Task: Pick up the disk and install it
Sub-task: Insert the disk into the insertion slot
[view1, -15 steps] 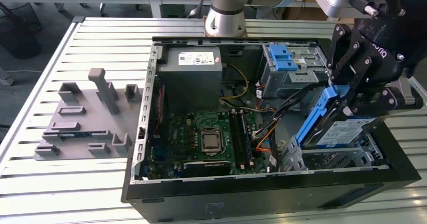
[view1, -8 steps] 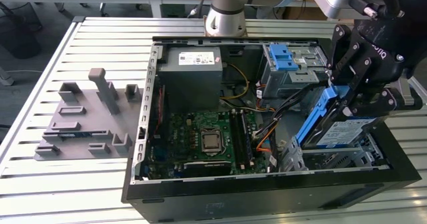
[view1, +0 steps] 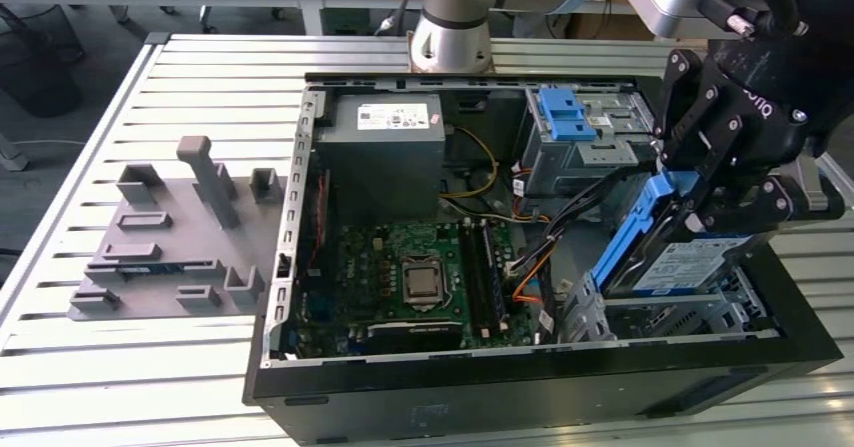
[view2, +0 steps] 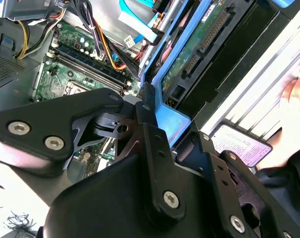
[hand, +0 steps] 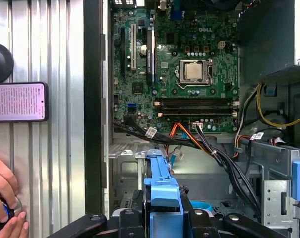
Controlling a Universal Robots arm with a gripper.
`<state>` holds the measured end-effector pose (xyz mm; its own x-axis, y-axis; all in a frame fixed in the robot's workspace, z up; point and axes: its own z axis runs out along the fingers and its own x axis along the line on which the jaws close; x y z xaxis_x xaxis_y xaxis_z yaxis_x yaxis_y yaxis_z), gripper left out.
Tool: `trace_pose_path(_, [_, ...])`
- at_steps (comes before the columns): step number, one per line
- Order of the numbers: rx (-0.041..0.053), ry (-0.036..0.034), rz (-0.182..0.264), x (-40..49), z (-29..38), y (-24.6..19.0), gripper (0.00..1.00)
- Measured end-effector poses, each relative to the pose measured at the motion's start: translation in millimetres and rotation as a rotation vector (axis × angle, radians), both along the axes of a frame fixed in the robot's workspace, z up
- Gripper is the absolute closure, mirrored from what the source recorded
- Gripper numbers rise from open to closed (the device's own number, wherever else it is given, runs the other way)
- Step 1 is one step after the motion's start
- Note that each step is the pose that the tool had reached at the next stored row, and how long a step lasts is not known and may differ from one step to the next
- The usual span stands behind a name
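The black gripper [view1: 707, 202] is clamped on the disk [view1: 674, 257] by its blue carrier frame, holding it on edge, tilted, over the drive bay [view1: 667, 317] in the open computer case's [view1: 534, 392] front corner. Pickup looks done; the disk is not yet seated.

Open computer case [view1: 534, 387] on a slatted metal tabletop [view1: 200, 67] — motherboard [view1: 414, 267] with bare processor [view1: 422, 279], grey power supply [view1: 387, 132], drive cage with blue latch [view1: 567, 117]. Grey fixture block [view1: 174, 237] beside the case; a phone [hand: 18, 101] lies on the slats.
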<state>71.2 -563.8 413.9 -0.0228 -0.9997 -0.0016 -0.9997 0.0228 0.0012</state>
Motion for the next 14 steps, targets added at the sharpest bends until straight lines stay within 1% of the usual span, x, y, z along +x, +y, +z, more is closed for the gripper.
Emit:
trace_pose_path(3, [0.0, 0.0, 0.0, 0.0, -2.3, -0.1, 0.64])
trace_pose_path(4, [-0.0002, 0.0, 0.0, 0.0, -7.4, 0.0, 0.64])
trace_pose_path(5, [-0.0002, 0.0, 0.0, 0.0, -10.5, 0.0, 0.64])
trace_pose_path(14, [-0.0003, 0.0, 0.0, 0.0, -18.1, 0.0, 0.64])
